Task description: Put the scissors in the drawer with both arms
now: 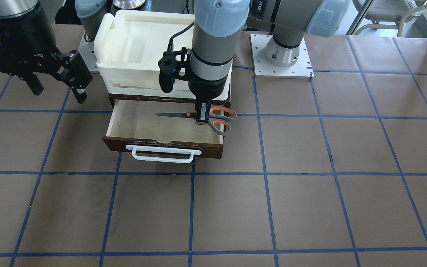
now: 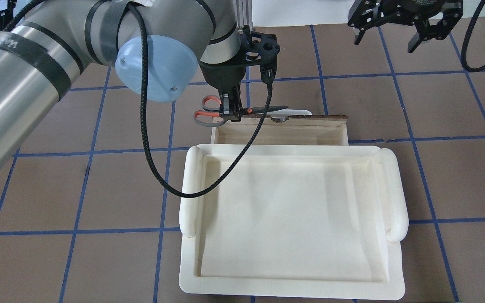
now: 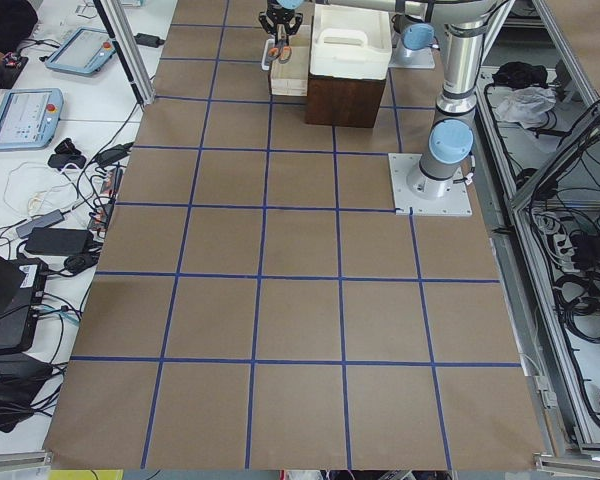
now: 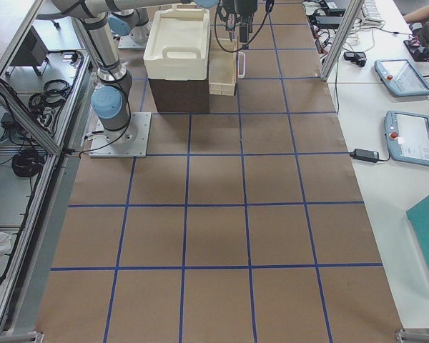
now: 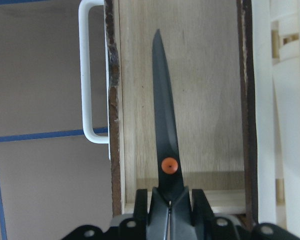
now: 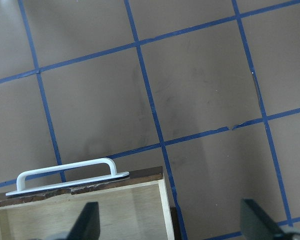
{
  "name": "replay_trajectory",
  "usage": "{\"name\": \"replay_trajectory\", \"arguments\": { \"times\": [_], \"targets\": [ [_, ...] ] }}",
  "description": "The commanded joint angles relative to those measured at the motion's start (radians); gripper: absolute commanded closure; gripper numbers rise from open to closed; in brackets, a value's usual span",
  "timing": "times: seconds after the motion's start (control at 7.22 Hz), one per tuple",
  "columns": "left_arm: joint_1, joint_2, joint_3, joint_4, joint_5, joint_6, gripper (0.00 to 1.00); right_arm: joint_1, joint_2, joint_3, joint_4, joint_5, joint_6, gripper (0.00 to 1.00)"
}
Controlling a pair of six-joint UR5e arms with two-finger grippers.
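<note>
On the brown desk point(image 1: 310, 204) with blue tape lines, the dark drawer point(image 1: 143, 141) stands pulled out under a cream tray point(image 1: 124, 68). The left arm point(image 1: 213, 40) has its jaws closed on the scissors point(image 1: 174, 115) near the pivot, blades level over the pale inside, handles past the drawer's left side wall. The right arm point(image 1: 6, 7) hangs well apart at the right, jaws open.

Front view: drawer point(image 1: 213, 150) centre, pulled out beneath tray point(image 1: 132, 70); scissors point(image 1: 183, 115) over its right end in left gripper point(image 1: 201, 118); right gripper point(image 1: 59, 92) upper left.
</note>
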Motion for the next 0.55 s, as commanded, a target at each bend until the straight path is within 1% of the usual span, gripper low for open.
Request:
{"name": "replay_trajectory", "arguments": {
  "times": [0.0, 0.14, 0.42],
  "targets": [
    [-0.053, -0.042, 0.017, 0.005, 0.004, -0.076, 0.96, 0.0, 0.0, 0.0, 0.0, 0.0, 0.0, 0.0],
    [-0.069, -0.06, 0.016, 0.03, 0.001, -0.152, 0.95, 0.0, 0.0, 0.0, 0.0, 0.0, 0.0, 0.0],
    [-0.086, -0.089, 0.007, 0.048, 0.005, -0.171, 0.95, 0.0, 0.0, 0.0, 0.0, 0.0, -0.002, 0.0]
  ]
}}
